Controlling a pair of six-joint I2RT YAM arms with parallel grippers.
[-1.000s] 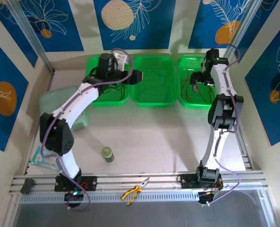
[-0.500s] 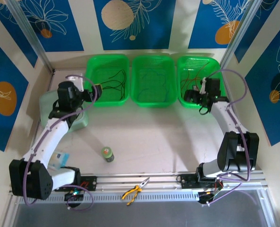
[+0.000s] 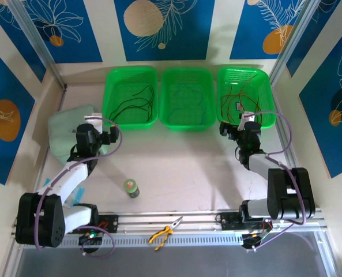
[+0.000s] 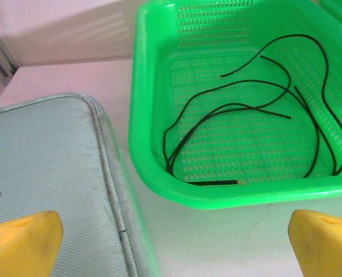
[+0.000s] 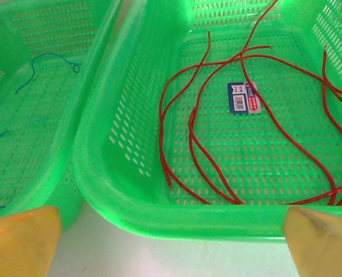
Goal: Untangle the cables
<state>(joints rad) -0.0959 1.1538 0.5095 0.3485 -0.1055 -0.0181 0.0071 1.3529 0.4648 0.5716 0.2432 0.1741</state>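
Blue panels with white leaf drawings wall in a pale desk (image 3: 176,167), and three green baskets stand in a row along its far edge. The cables are divided among them by colour. The black cables (image 4: 245,107) lie in the left basket (image 3: 108,86), a few thin blue cables (image 5: 44,63) lie in the middle basket (image 3: 165,86), and the red cables (image 5: 217,150) lie in the right basket (image 3: 221,86), around a small barcode tag (image 5: 244,98).

The left gripper (image 4: 173,239) hovers over the desk just near of the left basket, beside a grey-green pouch (image 3: 67,130). Its fingers are spread wide and hold nothing. The right gripper (image 5: 171,242) hangs just near of the right basket, likewise spread wide and empty. Neither touches a cable.

Judged from this, the task looks nearly or fully done. Every cable I can see is inside a basket, and no strand runs from one basket to the next, so no colour is mixed with another. Within each basket the strands curve loosely and cross one another, the red ones most of all. Whether any crossing is a real knot is too fine to tell. If anything is left, it would be parting those red loops. A small bottle (image 3: 131,187) and yellow-handled pliers (image 3: 166,232) sit nearer the arm bases, well apart from the baskets.
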